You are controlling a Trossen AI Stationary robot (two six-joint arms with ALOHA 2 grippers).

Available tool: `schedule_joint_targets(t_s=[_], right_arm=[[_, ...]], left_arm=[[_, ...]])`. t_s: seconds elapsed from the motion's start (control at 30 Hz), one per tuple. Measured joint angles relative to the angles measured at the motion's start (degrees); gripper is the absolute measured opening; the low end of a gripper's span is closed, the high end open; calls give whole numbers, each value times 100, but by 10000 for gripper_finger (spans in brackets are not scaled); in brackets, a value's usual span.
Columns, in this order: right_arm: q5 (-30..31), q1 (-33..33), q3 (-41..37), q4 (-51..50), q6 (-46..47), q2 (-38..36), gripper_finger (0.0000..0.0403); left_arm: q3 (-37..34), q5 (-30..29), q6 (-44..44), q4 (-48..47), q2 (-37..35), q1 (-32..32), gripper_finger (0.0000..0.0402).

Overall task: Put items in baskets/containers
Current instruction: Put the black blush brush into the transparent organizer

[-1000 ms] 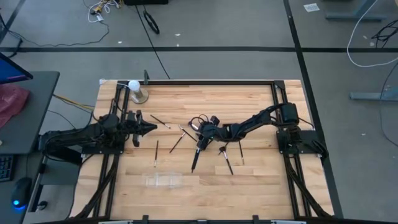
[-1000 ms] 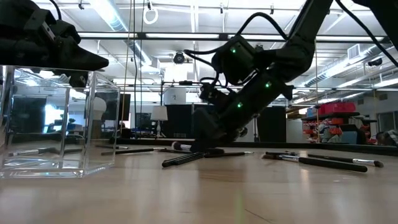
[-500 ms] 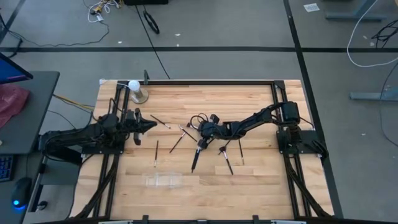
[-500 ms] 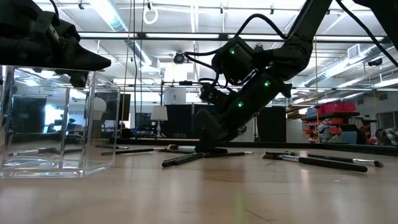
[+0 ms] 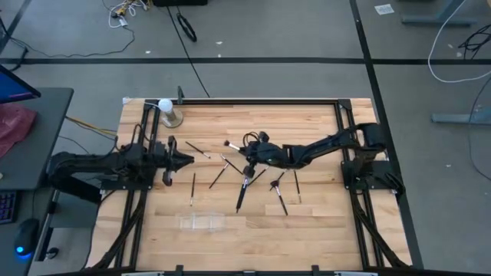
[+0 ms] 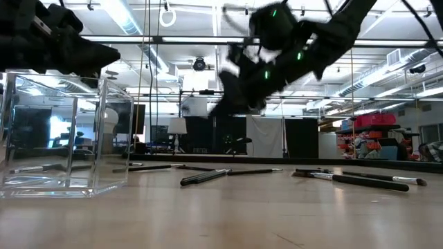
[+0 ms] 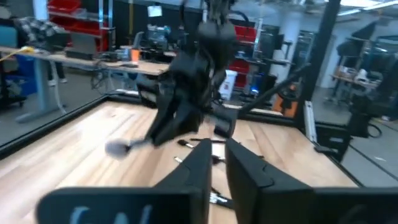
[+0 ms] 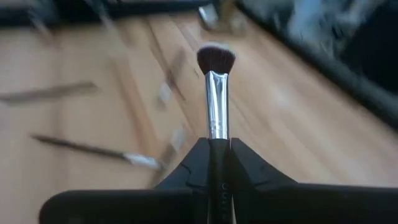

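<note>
The right gripper (image 5: 247, 154) is closed on a makeup brush (image 8: 214, 93): in the right wrist view the two dark fingers (image 8: 193, 165) press on its black handle, and the silver ferrule and dark bristle head stand out beyond them. On the handle there is small pale writing, but I cannot read it. In the high view this gripper is above the middle of the bench (image 5: 322, 222), and the brush head shows as a pale spot (image 5: 228, 143) just to the left of it, toward the left arm.

The left gripper (image 5: 186, 159) is over the left part of the bench. Its fingers (image 7: 200, 168) are almost together, with a narrow gap, and nothing is between them.

One second ago the right gripper was low at the bench surface among the lying brushes, with its fingers wide. Now it is lifted clearly above them and carries the brush. The left arm has almost not moved, only its fingers opened a little.

The other brushes (image 5: 241, 196) lie scattered around the middle of the bench. The clear organizer (image 5: 202, 222) stands near the front edge, left of the middle. In the low view one brush (image 6: 34, 168) shows through it, lying on the bench behind it.
</note>
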Motion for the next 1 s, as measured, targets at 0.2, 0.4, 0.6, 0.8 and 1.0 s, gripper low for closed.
schedule_joint_targets(t_s=[0.2,0.4,0.6,0.8,1.0], right_arm=[[-1176,390,11,1096,-710,-267,28],[-2477,687,11,1798,-746,-288,28],[-3339,830,11,2142,-673,-288,28],[-3446,823,11,2150,-516,-288,29],[-3550,856,11,2097,-482,-288,29]], left_arm=[[0,-300,174,990,1097,-558,128],[0,-502,733,2783,2561,-1030,177],[369,-526,1630,3937,4076,-1451,181],[1451,-516,2734,3936,5570,-1732,181],[2241,-410,3341,3934,6282,-1853,182]])
